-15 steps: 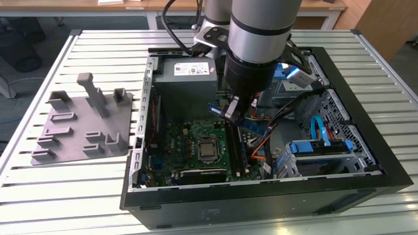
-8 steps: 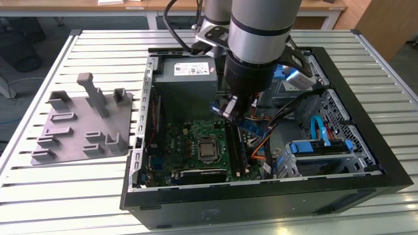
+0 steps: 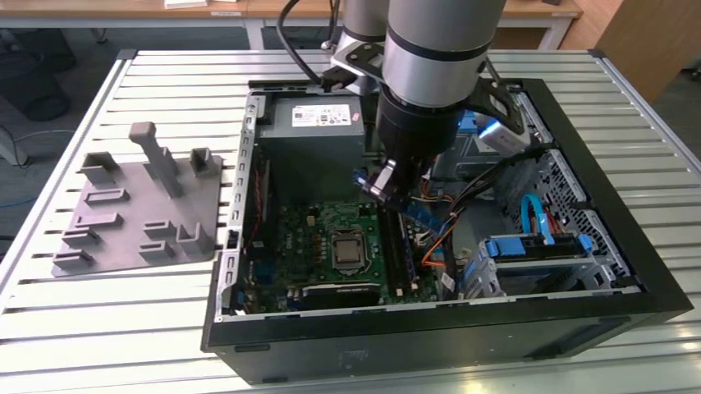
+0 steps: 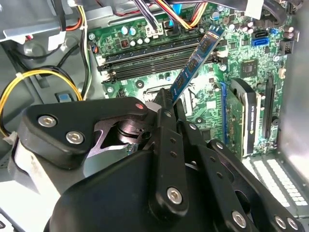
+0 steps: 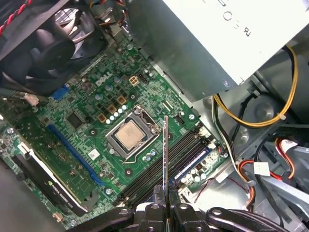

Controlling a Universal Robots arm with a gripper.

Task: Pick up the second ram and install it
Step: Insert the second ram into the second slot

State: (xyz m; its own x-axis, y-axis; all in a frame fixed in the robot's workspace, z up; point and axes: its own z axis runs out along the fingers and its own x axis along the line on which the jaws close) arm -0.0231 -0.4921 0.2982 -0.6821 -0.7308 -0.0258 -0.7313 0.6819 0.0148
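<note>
Your gripper (image 3: pixel 383 187) was clamped on second ram (image 4: pixel 198 55), jaws closed on its flat faces. Stick hung inside computer case (image 3: pixel 613 312), over motherboard (image 3: pixel 323 234) edge at exterior view's right. Long axis ran out from fingers, slanting down toward black memory slots (image 5: pixel 186 157), both ends free. Judged: axis crossed slot lines, not parallel; stick not yet seated.

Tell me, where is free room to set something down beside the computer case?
Bare table slats lie at the exterior view's left, around the grey tray, widest nearer the camera. Inside the computer case it is crowded: cables, drives, and the pincer holding the ram stick above the board.
</note>
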